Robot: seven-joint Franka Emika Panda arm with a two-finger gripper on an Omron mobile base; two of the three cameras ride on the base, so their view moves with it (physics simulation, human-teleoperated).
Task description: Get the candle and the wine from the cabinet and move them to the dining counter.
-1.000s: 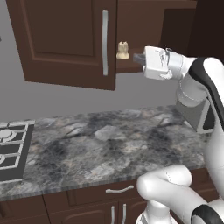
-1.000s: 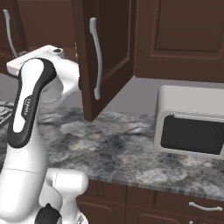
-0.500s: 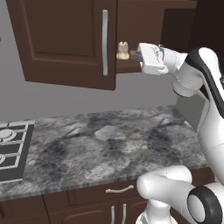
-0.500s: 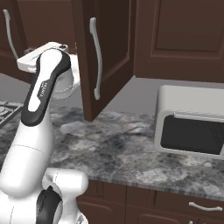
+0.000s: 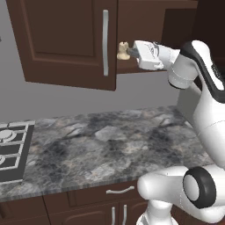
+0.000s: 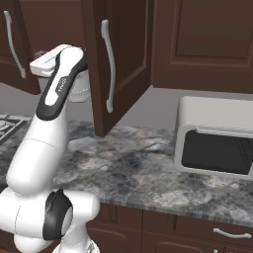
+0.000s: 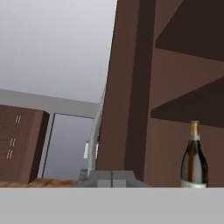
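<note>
The cream candle [image 5: 123,50] sits on the shelf of the open dark wood cabinet [image 5: 66,39], just right of the door's silver handle [image 5: 105,41]. My gripper [image 5: 131,52] is shut and empty, level with the candle and right up against its right side; I cannot tell whether they touch. In the hand view the shut fingertips [image 7: 111,176] sit at the bottom. The wine [image 7: 194,155] stands upright inside the cabinet at the lower right, under a shelf [image 7: 188,109]. The dining counter is out of view.
A marbled counter [image 5: 110,145] runs below the cabinet, with a stove [image 5: 11,149] at its left end. A white countertop oven [image 6: 217,143] stands at the right. The open cabinet door [image 6: 118,59] juts out just right of my arm [image 6: 59,89].
My hand has moved left along the shelf toward the candle, and the arm's elbow has risen. The candle has stayed in place.
</note>
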